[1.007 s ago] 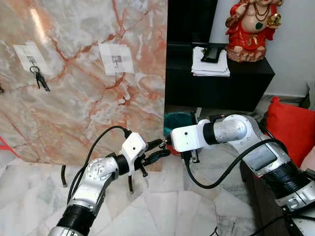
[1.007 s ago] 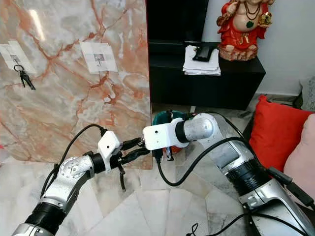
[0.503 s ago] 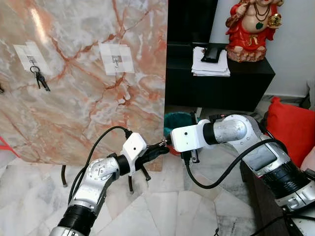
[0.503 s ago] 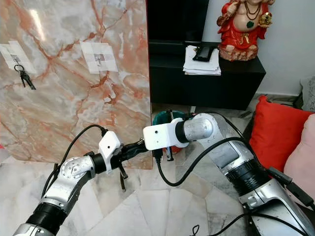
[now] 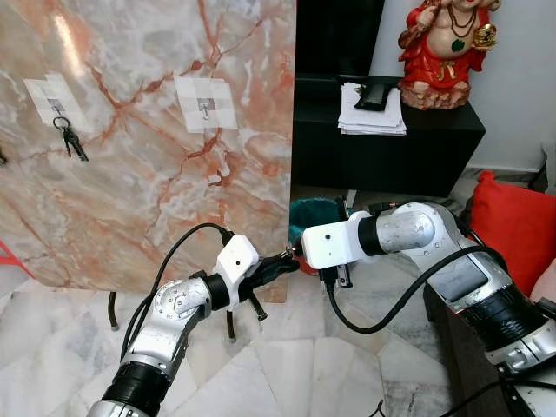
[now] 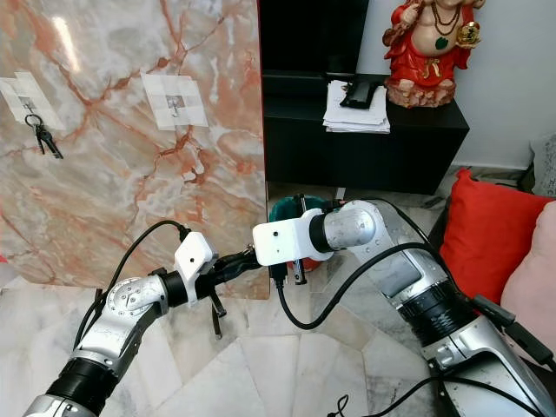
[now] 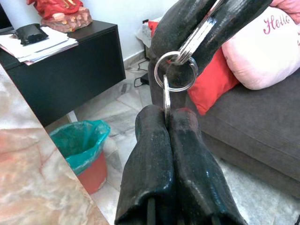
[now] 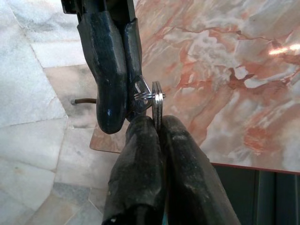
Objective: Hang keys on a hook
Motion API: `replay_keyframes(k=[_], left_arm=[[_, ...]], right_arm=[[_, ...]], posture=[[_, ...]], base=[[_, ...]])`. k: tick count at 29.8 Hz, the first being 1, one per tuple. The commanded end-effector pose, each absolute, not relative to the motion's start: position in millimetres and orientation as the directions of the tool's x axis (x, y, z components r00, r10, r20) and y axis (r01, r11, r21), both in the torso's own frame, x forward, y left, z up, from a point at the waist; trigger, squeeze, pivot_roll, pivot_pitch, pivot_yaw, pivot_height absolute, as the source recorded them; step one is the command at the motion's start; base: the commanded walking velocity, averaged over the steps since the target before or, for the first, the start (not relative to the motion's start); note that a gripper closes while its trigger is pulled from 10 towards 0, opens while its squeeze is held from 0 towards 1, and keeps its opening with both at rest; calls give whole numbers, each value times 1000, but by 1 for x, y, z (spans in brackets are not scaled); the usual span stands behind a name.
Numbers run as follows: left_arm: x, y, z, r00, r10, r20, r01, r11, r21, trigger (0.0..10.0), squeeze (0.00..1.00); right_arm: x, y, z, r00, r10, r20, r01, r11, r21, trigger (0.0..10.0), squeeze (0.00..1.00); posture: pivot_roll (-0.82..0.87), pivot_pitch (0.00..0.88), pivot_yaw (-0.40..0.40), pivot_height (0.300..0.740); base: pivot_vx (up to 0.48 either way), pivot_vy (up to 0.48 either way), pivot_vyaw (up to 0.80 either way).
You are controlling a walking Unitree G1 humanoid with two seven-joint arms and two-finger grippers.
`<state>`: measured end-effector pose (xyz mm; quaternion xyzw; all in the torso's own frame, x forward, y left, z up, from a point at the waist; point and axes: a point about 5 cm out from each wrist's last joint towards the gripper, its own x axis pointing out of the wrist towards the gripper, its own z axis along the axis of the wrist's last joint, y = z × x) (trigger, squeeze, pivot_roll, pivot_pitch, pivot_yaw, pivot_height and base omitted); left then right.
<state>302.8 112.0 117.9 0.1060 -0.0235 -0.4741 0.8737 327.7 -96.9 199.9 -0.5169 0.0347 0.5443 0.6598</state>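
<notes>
Black fingers of our left gripper [image 7: 168,123] and right gripper [image 8: 157,125] meet tip to tip in front of the marble panel [image 5: 148,130], low near its right edge. Both are pressed together on the same keys [image 7: 174,75]: our left pinches a flat piece under the ring, our right nips the ring from the other side. One hook [image 5: 206,108] on the panel is bare; another bunch [image 5: 71,142] hangs further left.
</notes>
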Motion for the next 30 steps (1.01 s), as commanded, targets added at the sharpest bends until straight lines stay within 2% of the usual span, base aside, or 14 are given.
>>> replay_keyframes(k=[1, 3, 4, 5, 6, 8, 9, 16, 24, 25, 26, 27, 28, 30], left_arm=[[300, 114, 119, 534, -843, -65, 836, 514, 194, 0, 0], [297, 116, 119, 509, -857, -83, 852, 488, 188, 0, 0], [297, 116, 119, 509, -857, -83, 852, 488, 188, 0, 0], [295, 117, 119, 497, -862, -95, 860, 476, 185, 0, 0], [293, 118, 118, 482, -869, -111, 870, 460, 179, 0, 0], [292, 119, 118, 478, -871, -116, 872, 455, 178, 0, 0], [291, 121, 118, 471, -873, -127, 877, 448, 176, 0, 0], [289, 125, 119, 477, -868, -136, 874, 453, 173, 0, 0], [284, 125, 119, 445, -879, -171, 893, 423, 153, 0, 0], [284, 125, 118, 442, -879, -177, 895, 420, 151, 0, 0], [283, 125, 119, 442, -879, -178, 895, 420, 151, 0, 0], [283, 125, 119, 443, -879, -178, 895, 420, 150, 0, 0], [283, 125, 119, 444, -878, -178, 894, 421, 151, 0, 0], [283, 126, 119, 447, -877, -178, 893, 425, 150, 0, 0]], right_arm=[[328, -96, 200, 407, 679, -611, -751, -132, -647, 0, 0], [330, -101, 194, 418, 653, -631, -752, -140, -644, 2627, 0], [330, -101, 194, 418, 653, -631, -752, -140, -644, 2627, 0], [331, -103, 192, 421, 643, -640, -755, -142, -640, 3098, 0], [332, -106, 187, 429, 623, -654, -759, -144, -635, 8431, 0], [333, -107, 186, 432, 616, -659, -760, -145, -634, 8431, 0], [333, -110, 181, 432, 604, -670, -766, -146, -626, 10000, 0], [335, -114, 171, 434, 580, -690, -780, -142, -609, 10000, 0], [336, -120, 162, 433, 565, -702, -795, -127, -593, 10000, 0], [336, -120, 159, 426, 567, -705, -804, -120, -582, 10000, 475], [336, -121, 157, 425, 566, -707, -808, -116, -578, 10000, 863], [336, -121, 156, 424, 565, -708, -809, -114, -576, 10000, 863], [335, -122, 153, 422, 561, -712, -813, -113, -571, 10000, 1000], [334, -123, 148, 413, 561, -718, -823, -107, -557, 10000, 1000]], posture=[[15, 78, 32, 740], [17, 79, 33, 740], [17, 79, 33, 740], [18, 79, 33, 740], [20, 79, 33, 740], [20, 79, 33, 740], [23, 79, 33, 740], [25, 81, 34, 740], [27, 83, 36, 740], [27, 83, 36, 740], [27, 83, 36, 740], [27, 83, 36, 740], [27, 83, 36, 740], [27, 83, 36, 740]], base=[[0, 0, 0], [0, 0, 0], [0, 0, 0], [0, 0, 0], [0, 0, 0], [0, 0, 0], [0, 0, 0], [0, 0, 0], [0, 0, 0], [0, 0, 0], [0, 0, 0], [0, 0, 0], [0, 0, 0], [0, 0, 0]])
